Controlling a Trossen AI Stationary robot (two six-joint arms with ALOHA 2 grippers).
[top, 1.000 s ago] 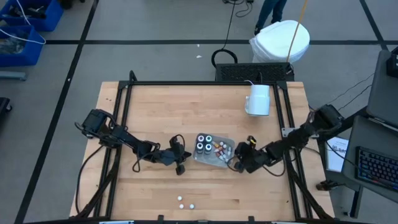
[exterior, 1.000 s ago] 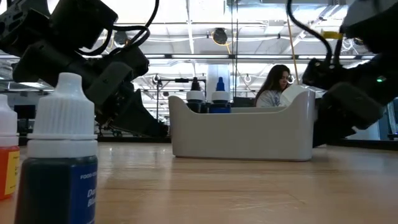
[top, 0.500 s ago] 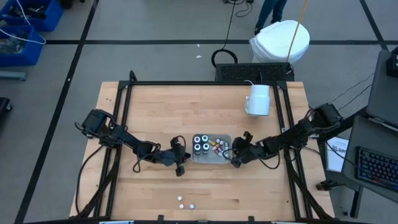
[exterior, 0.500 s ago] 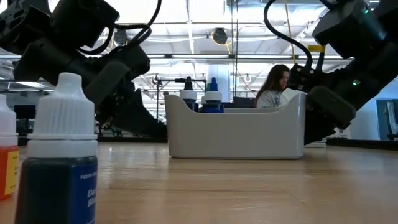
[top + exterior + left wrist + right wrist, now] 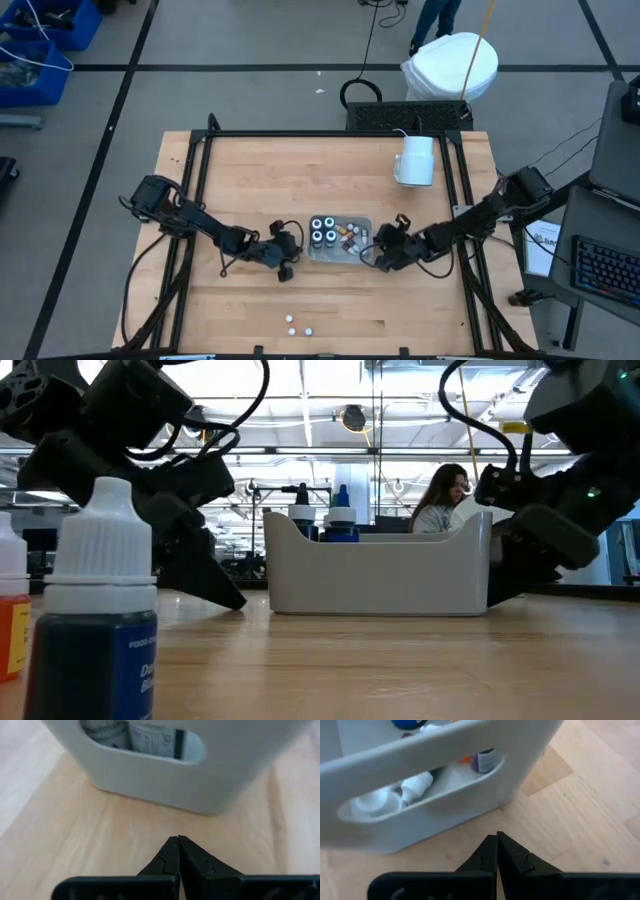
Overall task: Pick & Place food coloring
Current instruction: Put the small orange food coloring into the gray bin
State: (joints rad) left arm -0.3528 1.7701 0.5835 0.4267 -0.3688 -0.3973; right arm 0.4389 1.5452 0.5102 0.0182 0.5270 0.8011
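Food coloring, in tray: small dropper bottles and four dark round pots with pale ringed tops (image 5: pixel 325 229) sit inside the tray (image 5: pixel 345 256) at the table's middle; bottles lie loose toward its right end.
Food coloring, loose: three tiny white-capped bottles (image 5: pixel 298 327) stand near the front table edge, well apart from the tray; one blue-bodied bottle (image 5: pixel 98 620) fills the low view's foreground.
Handling, judged: light, rigid plastic, smooth-sided and likely slippery; narrow base, so easily toppled by a glancing touch.
Hold point, judged: across the body just below the white cap, fingers square to the bottle.
Tray: pale, rectangular, slotted handles at both ends; contents show through the slot in the right wrist view.
Left gripper (image 5: pixel 284 268): low over the table just beside the tray's left end, fingers pressed together, holding nothing.
Right gripper (image 5: pixel 378 257): at the tray's right end, very near its wall; contact cannot be told; fingers closed tip to tip, empty.
Mug (image 5: pixel 415 160): white, at the back right of the table, clear of the work.
Risk, judged: closed fingers near the tray may push it.
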